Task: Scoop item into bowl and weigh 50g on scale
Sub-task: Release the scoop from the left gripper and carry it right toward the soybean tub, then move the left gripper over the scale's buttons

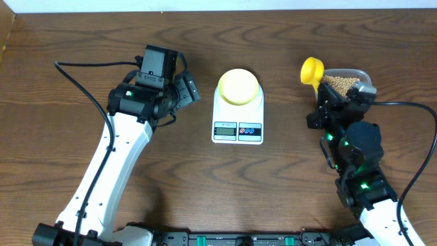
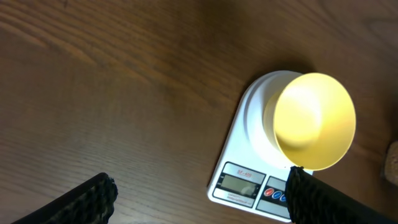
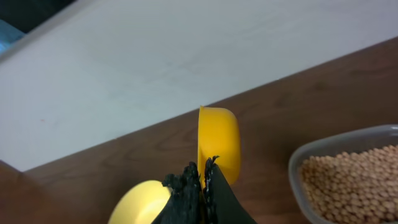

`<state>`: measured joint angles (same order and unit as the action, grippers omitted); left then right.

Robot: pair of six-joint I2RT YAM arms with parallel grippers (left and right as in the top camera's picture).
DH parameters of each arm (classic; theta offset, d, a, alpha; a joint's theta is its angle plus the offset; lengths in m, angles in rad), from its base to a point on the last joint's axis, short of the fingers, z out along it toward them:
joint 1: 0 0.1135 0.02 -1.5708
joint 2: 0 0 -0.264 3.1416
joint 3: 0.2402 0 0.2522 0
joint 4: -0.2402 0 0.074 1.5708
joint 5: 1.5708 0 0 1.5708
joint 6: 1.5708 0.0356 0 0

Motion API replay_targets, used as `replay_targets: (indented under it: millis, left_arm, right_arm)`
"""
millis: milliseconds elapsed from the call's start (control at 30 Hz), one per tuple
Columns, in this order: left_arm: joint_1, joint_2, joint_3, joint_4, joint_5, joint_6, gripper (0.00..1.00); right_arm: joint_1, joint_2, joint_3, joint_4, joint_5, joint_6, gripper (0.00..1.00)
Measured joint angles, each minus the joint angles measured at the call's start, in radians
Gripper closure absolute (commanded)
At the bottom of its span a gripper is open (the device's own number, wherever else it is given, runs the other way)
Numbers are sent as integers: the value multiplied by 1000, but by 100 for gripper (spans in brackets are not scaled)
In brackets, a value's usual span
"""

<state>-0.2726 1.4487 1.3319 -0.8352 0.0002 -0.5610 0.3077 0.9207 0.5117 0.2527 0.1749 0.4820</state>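
Yellow scoop (image 3: 219,143) in right hand (image 3: 202,175)

Scale (image 1: 237,130) at the middle of the table (image 1: 82,41), its display end toward the near edge, and the bowl (image 1: 238,86) on its platform at the far end. Toward the far right corner is a tub (image 1: 362,74) with the beans (image 1: 341,83) in it. A scoop (image 1: 312,70) is just left of the tub, held by the right gripper (image 3: 202,174). The left gripper (image 1: 186,89) is left of the scale, apart from it.
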Motion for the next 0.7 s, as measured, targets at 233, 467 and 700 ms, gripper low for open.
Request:
replay_targets:
  millis: [233,467,700]
  left_arm:
    - [0,0,0,-20,2,148,11]
    - [0,0,0,-37,5,241,12]
    - [0,0,0,-39,5,260,12]
  right_arm:
    - [0,7,0,-3,17,-2,99]
    - [0,7,0,-3,22,-2,99]
    - [0,7,0,-71,24,-5,99]
